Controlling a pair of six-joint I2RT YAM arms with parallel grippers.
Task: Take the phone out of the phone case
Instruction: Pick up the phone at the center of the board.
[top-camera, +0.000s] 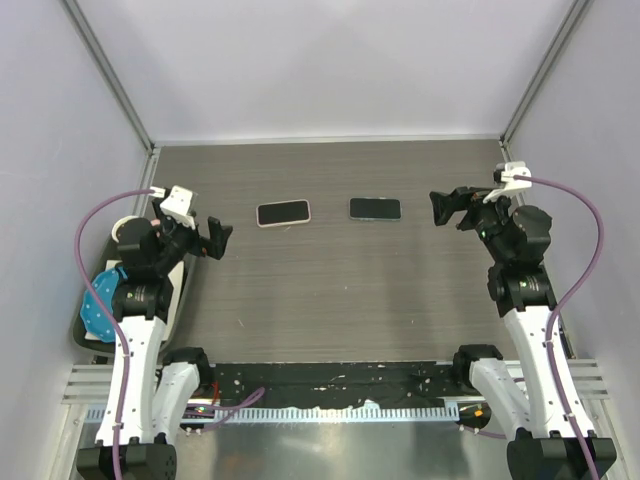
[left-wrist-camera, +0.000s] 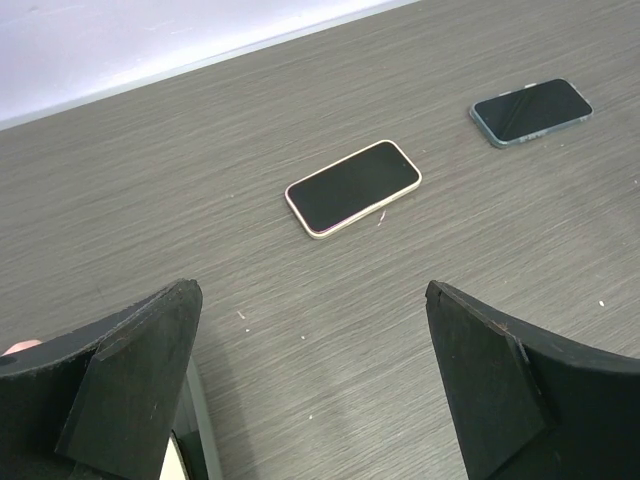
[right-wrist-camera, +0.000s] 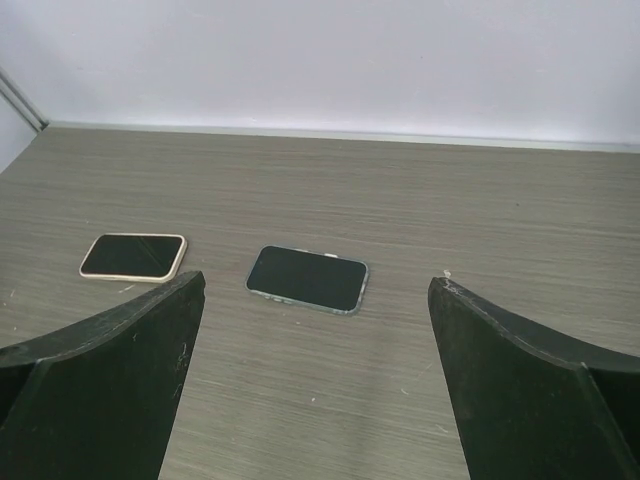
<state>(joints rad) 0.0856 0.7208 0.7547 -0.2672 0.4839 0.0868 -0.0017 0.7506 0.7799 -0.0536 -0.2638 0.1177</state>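
Two phones lie flat, screens up, on the grey table. The left phone (top-camera: 283, 213) (left-wrist-camera: 353, 187) (right-wrist-camera: 133, 256) has a pale pinkish case round its edge. The right phone (top-camera: 375, 209) (left-wrist-camera: 531, 111) (right-wrist-camera: 307, 278) has a clear bluish-grey case. My left gripper (top-camera: 219, 239) (left-wrist-camera: 312, 300) hangs open above the table, left of the pale-cased phone, with nothing between its fingers. My right gripper (top-camera: 441, 208) (right-wrist-camera: 318, 290) hangs open to the right of the bluish-cased phone, also holding nothing.
A dark tray (top-camera: 88, 325) with a blue object (top-camera: 100, 305) and a white round thing (top-camera: 124, 224) sits at the left edge by the left arm. Pale walls and metal frame posts (top-camera: 112, 75) enclose the table on three sides.
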